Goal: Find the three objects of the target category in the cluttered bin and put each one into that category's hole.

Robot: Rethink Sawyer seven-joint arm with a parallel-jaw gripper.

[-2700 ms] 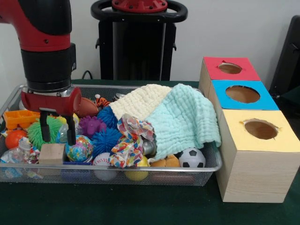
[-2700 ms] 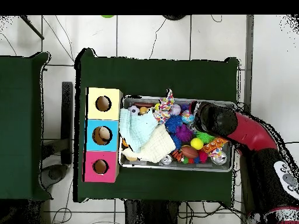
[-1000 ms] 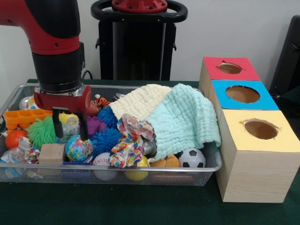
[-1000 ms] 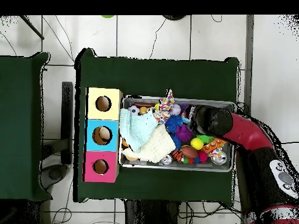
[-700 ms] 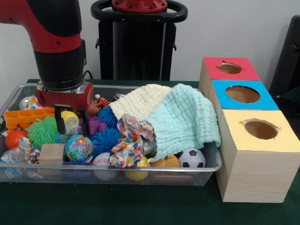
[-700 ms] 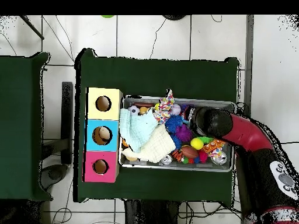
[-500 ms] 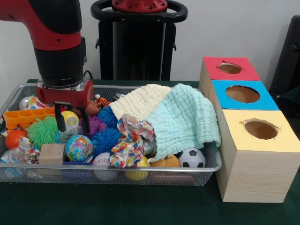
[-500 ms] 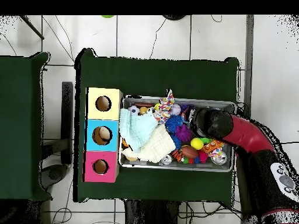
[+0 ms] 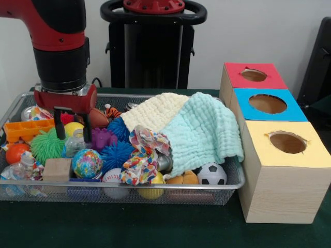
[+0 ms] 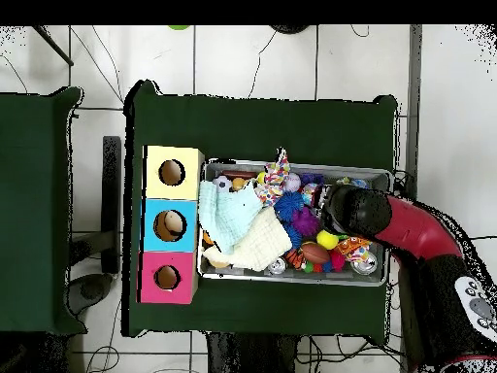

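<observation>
1. Tool (image 9: 72, 125) was seen hanging at 9 o'clock in the wire bin (image 9: 235, 181), fingers spread almost fully apart, nothing gripped. A yellow ball (image 9: 73, 128) sat between the two fingers, lower down; contact could not be confirmed.
2. Progress: no item was seen in transit. Three hole boxes were counted on the green desk (image 9: 155, 227) at 3 o'clock of the bin: red box (image 9: 253, 76), blue box (image 9: 268, 104), yellow box (image 9: 287, 142). The red and yellow holes looked empty in the overhead view; something pale showed in the blue one, identity not resolvable. Judged: task early, most or all three placements left.
3. Target category was not given in the task line. If balls, candidates were in the bin: soccer ball (image 9: 211, 174) at 5 o'clock, globe-print ball (image 9: 87, 163) at 7 o'clock, baseball (image 9: 112, 177) beside it, football (image 9: 96, 118) at 10 o'clock.
4. Counts, as far as visible: 2 cloths (cream cloth (image 9: 152, 111), mint cloth (image 9: 204, 132)) draped over the bin's 3 o'clock half, likely hiding more; 2 blue spiky balls (image 9: 117, 153), 1 purple one (image 9: 101, 138), 1 green one (image 9: 45, 145); 1 wood block (image 9: 57, 169); 1 orange tray (image 9: 23, 129); 1 knotted fabric toy (image 9: 143, 155).
</observation>
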